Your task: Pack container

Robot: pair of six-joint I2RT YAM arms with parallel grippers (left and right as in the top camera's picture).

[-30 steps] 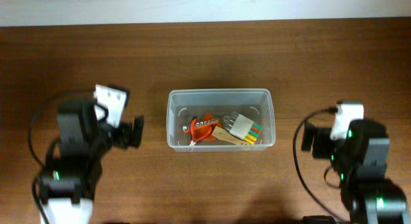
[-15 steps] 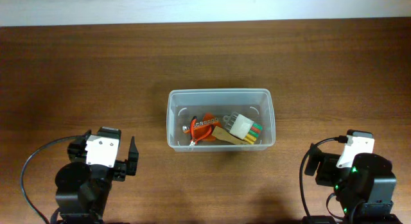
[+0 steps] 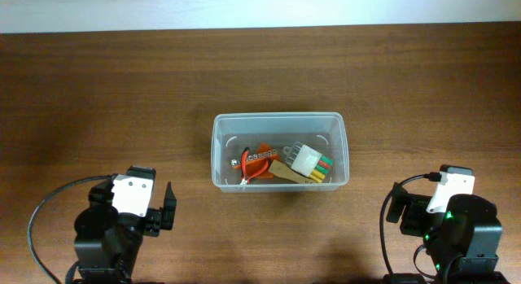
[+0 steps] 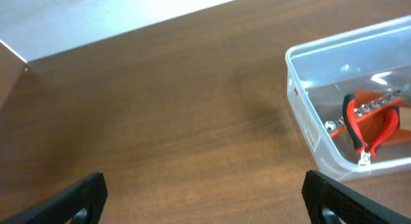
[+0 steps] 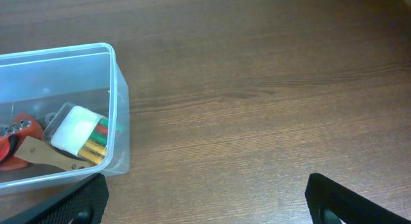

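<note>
The clear plastic container sits mid-table and holds red-handled pliers, a tan tool and a white block with green, red and yellow ends. It shows at the right in the left wrist view and at the left in the right wrist view. My left gripper is open and empty, near the front left edge. My right gripper is open and empty at the front right; its fingers are visible in the overhead view.
The brown wooden table runs to a pale wall at the back. Black cables loop beside both arm bases at the front corners.
Both arms pulled back from beside the container to the front edge of the table a second ago. Since half a second ago the left arm shifted only slightly.
</note>
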